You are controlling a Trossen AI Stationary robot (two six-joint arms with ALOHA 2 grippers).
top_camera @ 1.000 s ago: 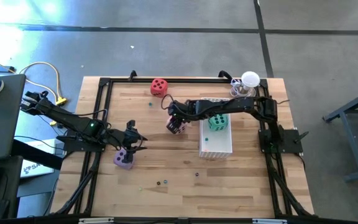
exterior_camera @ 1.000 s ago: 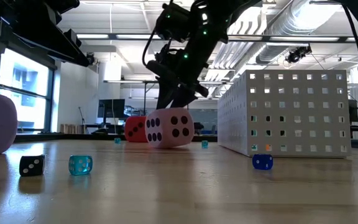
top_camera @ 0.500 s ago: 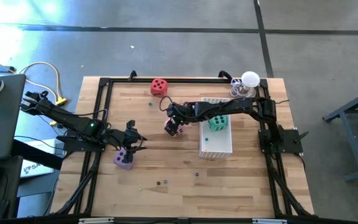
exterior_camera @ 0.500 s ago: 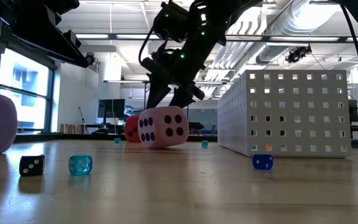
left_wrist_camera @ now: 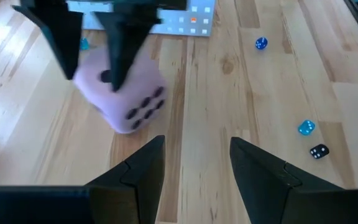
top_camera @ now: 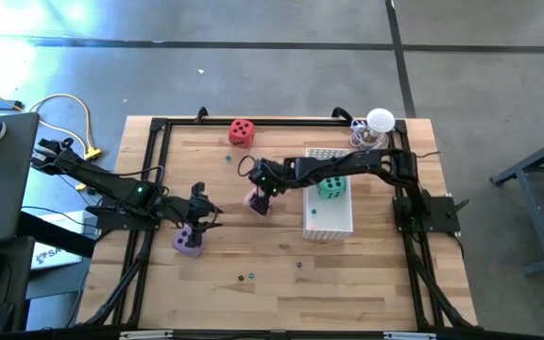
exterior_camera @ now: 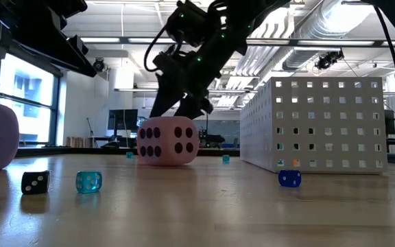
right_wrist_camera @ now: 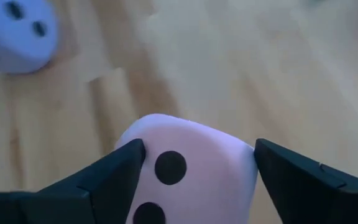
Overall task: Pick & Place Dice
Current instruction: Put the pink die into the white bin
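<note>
Wooden table point(top_camera: 272, 283), pink die point(right_wrist_camera: 188, 163) between right gripper point(right_wrist_camera: 194, 174) fingers, which are opening

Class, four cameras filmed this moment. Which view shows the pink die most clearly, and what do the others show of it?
The low view: the pink die shows whole on the table, two pip faces visible, the right gripper on top. High view: mostly hidden beneath that gripper. Left wrist: blurred behind dark fingers. Right wrist: only its top between the fingers.

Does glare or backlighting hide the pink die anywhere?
High view: glare falls on the floor, off the table. Low view: bright windows and ceiling silhouette the right gripper, yet the pink die shows clear pips. Right wrist view: evenly lit die between the fingers.
</note>
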